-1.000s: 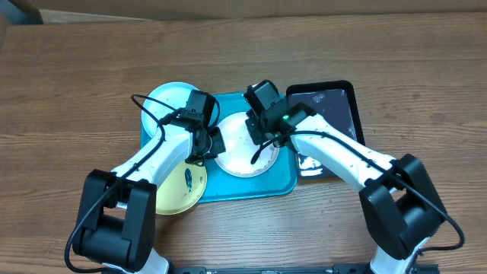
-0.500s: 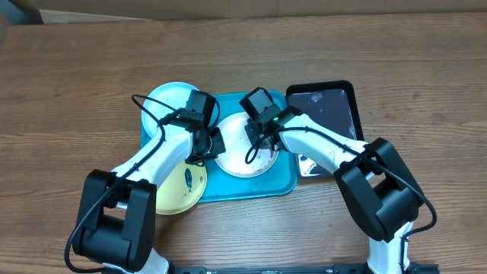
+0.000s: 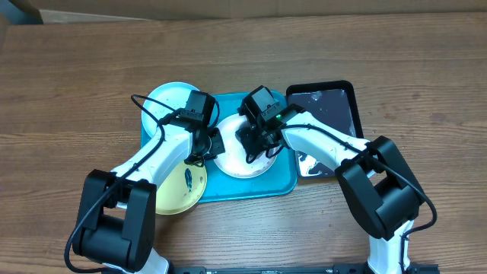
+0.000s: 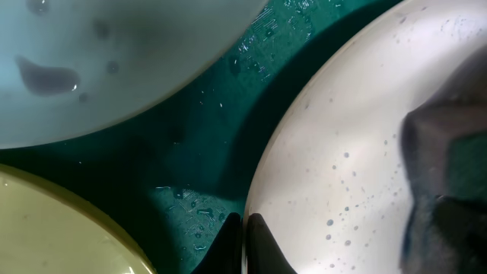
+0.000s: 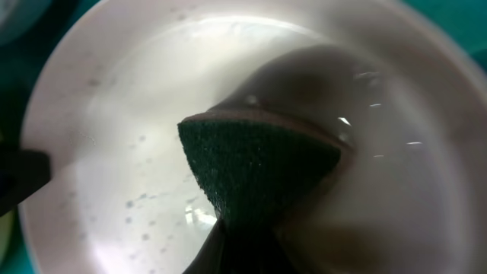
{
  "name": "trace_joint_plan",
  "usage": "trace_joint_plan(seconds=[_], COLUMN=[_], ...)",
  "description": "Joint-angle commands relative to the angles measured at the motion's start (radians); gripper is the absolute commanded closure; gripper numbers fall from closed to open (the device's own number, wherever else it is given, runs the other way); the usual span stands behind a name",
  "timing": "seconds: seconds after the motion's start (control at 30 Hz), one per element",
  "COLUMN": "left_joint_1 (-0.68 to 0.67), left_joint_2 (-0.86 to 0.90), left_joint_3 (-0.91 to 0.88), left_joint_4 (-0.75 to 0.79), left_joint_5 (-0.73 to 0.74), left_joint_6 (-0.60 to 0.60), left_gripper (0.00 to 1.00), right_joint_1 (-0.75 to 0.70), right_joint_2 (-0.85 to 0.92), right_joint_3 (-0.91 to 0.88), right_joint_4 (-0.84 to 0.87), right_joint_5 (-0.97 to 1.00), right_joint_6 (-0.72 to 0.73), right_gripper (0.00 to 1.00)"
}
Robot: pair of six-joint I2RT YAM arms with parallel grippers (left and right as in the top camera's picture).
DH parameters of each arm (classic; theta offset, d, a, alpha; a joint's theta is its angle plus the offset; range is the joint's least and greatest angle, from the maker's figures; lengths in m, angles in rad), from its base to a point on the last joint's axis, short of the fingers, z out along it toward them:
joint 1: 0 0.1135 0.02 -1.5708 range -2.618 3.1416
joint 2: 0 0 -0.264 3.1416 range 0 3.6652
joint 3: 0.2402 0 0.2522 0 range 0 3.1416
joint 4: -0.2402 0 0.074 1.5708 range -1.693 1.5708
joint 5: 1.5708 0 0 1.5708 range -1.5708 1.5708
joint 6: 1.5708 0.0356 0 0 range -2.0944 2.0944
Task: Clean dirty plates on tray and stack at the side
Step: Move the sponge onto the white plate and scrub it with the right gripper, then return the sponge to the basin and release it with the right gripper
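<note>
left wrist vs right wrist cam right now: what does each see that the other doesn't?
Left wrist only: pale blue plate and yellow plate in plain view, wet tray between them, left gripper pinching the white plate at its rim. Right wrist only: the sponge showing its green face, clamped in the right gripper, on the plate. Both: the speckled white plate and the sponge, a dark blur in the left wrist view.

Overhead: high above surface (image 3: 76, 61), faces straight down, wide view. Left wrist: very close, aimed down at white plate (image 4: 342, 152) rim. Right wrist: very close, down into same plate. All three share it.
</note>
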Motion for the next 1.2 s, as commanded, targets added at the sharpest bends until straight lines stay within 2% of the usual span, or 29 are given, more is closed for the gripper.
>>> trace_joint_plan(seconds=[0.0, 0.17, 0.33, 0.53, 0.7, 0.8, 0.9, 1.0, 1.13, 1.17], left_joint_1=[-0.001, -0.001, 0.0, -0.001, -0.001, -0.001, -0.003, -0.003, -0.004, -0.003], left_joint_2=[0.009, 0.008, 0.009, 0.008, 0.009, 0.009, 0.009, 0.009, 0.009, 0.009], left_joint_3=[0.02, 0.02, 0.02, 0.02, 0.02, 0.019, 0.019, 0.019, 0.019, 0.019], left_joint_4=[0.002, 0.002, 0.002, 0.005, 0.012, 0.011, 0.011, 0.009, 0.009, 0.009], left_joint_5=[0.004, 0.004, 0.004, 0.004, 0.004, 0.005, 0.004, 0.004, 0.004, 0.004], left_joint_6=[0.006, 0.006, 0.006, 0.006, 0.006, 0.006, 0.006, 0.006, 0.006, 0.006], left_gripper=[0.96, 0.96, 0.96, 0.92, 0.8, 0.78, 0.71, 0.69, 0.68, 0.68], right_joint_1=[0.008, -0.076, -0.201, -0.362, -0.456, -0.48, -0.48, -0.479, -0.479, -0.479], right_joint_2=[0.043, 0.003, -0.076, -0.157, -0.154, -0.154, -0.154, -0.154, -0.154, -0.154], right_joint_3=[0.005, 0.105, 0.222, 0.245, 0.204, 0.135, 0.021, -0.077, -0.124, -0.124], right_joint_4=[-0.012, -0.072, -0.21, -0.383, -0.467, -0.441, -0.321, -0.216, -0.16, -0.159], right_joint_5=[-0.261, -0.514, -0.53, -0.267, -0.002, 0.068, 0.094, 0.151, 0.178, 0.177], right_joint_6=[-0.016, -0.07, -0.109, -0.119, -0.119, -0.119, -0.118, -0.114, -0.115, -0.114], right_gripper=[0.96, 0.96, 0.96, 0.96, 0.96, 0.96, 0.96, 0.96, 0.96, 0.92])
